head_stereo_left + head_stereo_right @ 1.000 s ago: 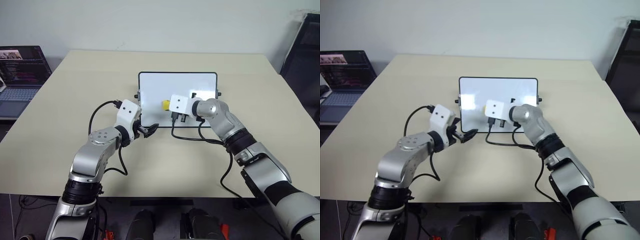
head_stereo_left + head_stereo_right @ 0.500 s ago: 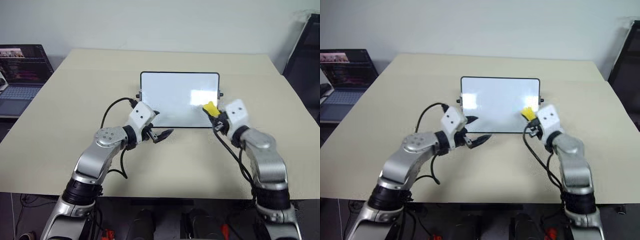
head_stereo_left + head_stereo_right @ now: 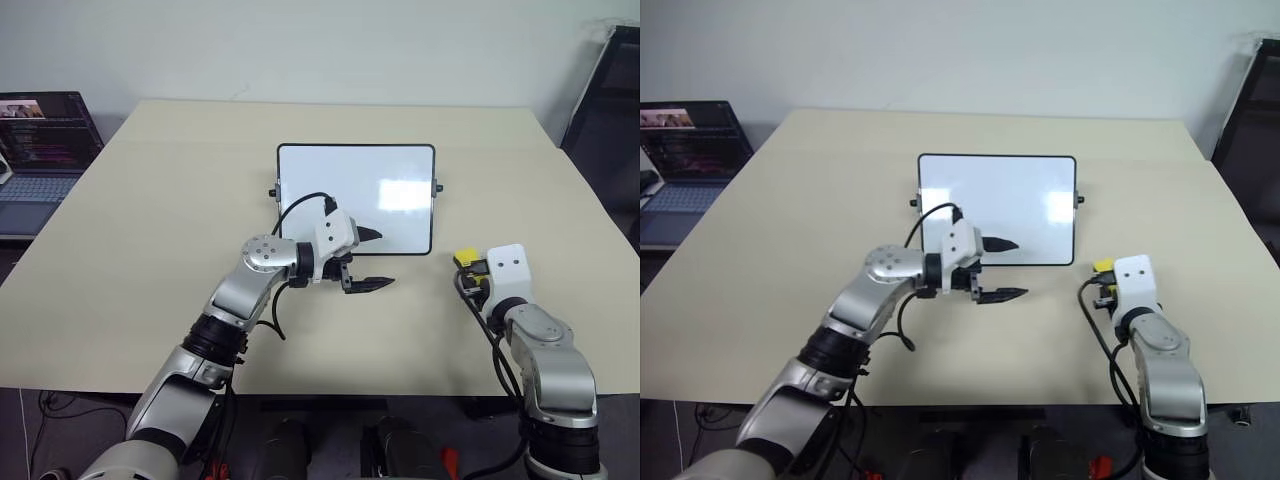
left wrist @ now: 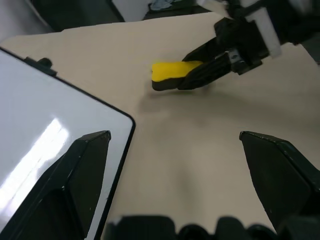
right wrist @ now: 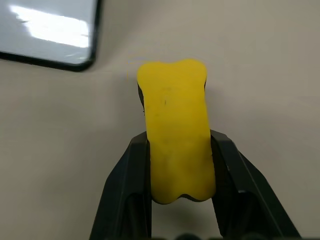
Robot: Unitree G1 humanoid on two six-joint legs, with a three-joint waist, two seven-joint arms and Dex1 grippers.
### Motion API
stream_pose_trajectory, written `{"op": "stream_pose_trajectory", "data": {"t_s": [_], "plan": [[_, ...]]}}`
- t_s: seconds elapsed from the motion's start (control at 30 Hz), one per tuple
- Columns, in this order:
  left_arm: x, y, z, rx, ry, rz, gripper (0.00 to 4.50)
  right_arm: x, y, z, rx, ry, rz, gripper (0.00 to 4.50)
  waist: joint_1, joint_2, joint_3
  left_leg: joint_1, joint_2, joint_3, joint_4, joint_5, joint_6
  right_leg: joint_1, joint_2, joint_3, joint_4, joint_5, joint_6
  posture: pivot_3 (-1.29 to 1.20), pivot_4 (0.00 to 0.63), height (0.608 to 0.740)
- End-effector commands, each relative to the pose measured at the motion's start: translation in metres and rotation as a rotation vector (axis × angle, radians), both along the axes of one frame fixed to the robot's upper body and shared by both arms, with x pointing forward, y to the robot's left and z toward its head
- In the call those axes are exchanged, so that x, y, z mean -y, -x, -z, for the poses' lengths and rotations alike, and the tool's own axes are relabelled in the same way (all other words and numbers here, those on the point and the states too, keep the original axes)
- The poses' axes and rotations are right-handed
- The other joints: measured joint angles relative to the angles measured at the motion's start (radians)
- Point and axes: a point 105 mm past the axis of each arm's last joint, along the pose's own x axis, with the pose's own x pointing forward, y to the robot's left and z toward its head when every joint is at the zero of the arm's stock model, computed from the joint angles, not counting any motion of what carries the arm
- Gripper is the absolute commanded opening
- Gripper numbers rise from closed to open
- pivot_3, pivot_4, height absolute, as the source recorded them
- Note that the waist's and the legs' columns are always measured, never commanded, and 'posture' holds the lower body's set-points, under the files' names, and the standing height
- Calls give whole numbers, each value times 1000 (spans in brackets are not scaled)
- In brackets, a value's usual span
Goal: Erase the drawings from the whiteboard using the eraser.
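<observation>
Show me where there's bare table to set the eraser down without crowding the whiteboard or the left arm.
Bare table lies right of the whiteboard, around the right gripper clamping the eraser. The wide strip between the board's left edge and the laptop is bare too. It is crowded at the board's near edge, where the open left gripper hovers.

Even, bright room light falls on my table point(image 3: 120, 230) from above, and shadows stay soft and faint. A white glare patch sits on the whiteboard point(image 3: 355, 198), toward its right side, and it shows as a streak in my left wrist view. There my own left end effector point(image 4: 180, 165) fingers look dark and blurred. The eraser point(image 5: 175, 150) is sharp, casting a thin shadow beside itself.
</observation>
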Motion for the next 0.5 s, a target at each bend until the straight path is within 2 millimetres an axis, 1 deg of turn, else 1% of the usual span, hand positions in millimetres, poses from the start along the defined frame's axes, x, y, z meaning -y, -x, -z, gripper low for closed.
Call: {"op": "stream_pose_trajectory", "data": {"t_s": [0.03, 0.17, 0.33, 0.4, 0.43, 0.47, 0.5], "plan": [[9, 4, -6, 90, -23, 74, 4500, 9, -3, -8, 41, -37, 46, 1143, 0, 0, 0, 0, 0, 0, 0, 0, 0, 0, 0, 0, 0, 0, 0, 0, 150, 740], [15, 5, -2, 117, -40, 105, 4500, 13, -8, -8, 48, -69, 71, 1143, -1, 0, 0, 0, 0, 0, 0, 0, 0, 0, 0, 0, 0, 0, 0, 0, 150, 740], [20, 5, -3, 124, -34, 117, 4500, 11, -13, -8, 54, -95, 71, 1143, 0, 0, 0, 0, 0, 0, 0, 0, 0, 0, 0, 0, 0, 0, 0, 0, 150, 740], [21, 5, -4, 126, -32, 119, 4500, 9, -15, -11, 62, -106, 70, 1863, 0, 0, 0, 0, 0, 0, 0, 0, 0, 0, 1, 0, 0, 0, 0, 0, 150, 740], [21, 5, -4, 127, -31, 119, 4500, 8, -16, -11, 64, -111, 66, 2077, 0, 0, 0, 0, 0, 0, 0, 0, 0, 0, 0, 0, 0, 0, 0, 0, 150, 740], [21, 5, -4, 127, -30, 118, 4500, 7, -17, -12, 64, -116, 65, 2457, 0, 0, 0, 0, 0, 0, 0, 0, 0, 0, 0, 1, 0, 0, 0, 0, 150, 740], [22, 5, -4, 128, -29, 118, 4500, 6, -17, -12, 63, -119, 63, 2728, 0, 0, 0, 0, 0, 0, 0, 0, 0, 0, 0, 0, 0, 0, 0, 0, 150, 740]]}}
